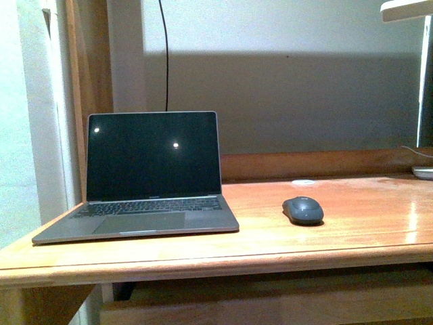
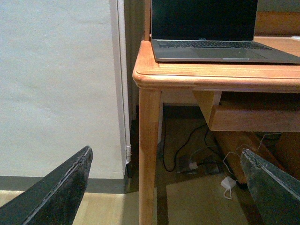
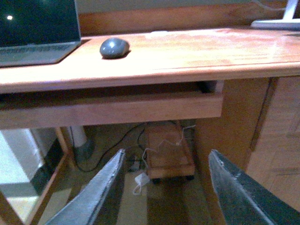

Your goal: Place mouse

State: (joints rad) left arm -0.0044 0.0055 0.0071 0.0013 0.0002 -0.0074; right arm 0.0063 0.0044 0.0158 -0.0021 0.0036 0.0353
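I am seeing the mouse [image 1: 302,210] sitting flat on the wooden table [image 1: 365,230], to the right of the open laptop [image 1: 152,172] and apart from it. It is a small dark grey oval with a lighter grey, domed top, casting a slim shadow, with nothing touching it.

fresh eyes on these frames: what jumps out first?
An open laptop with a dark screen sits at the left end of the wooden desk. To its right, apart from it, the grey mouse lies alone on the desktop. Both pincers hang open below desk height, holding nothing.
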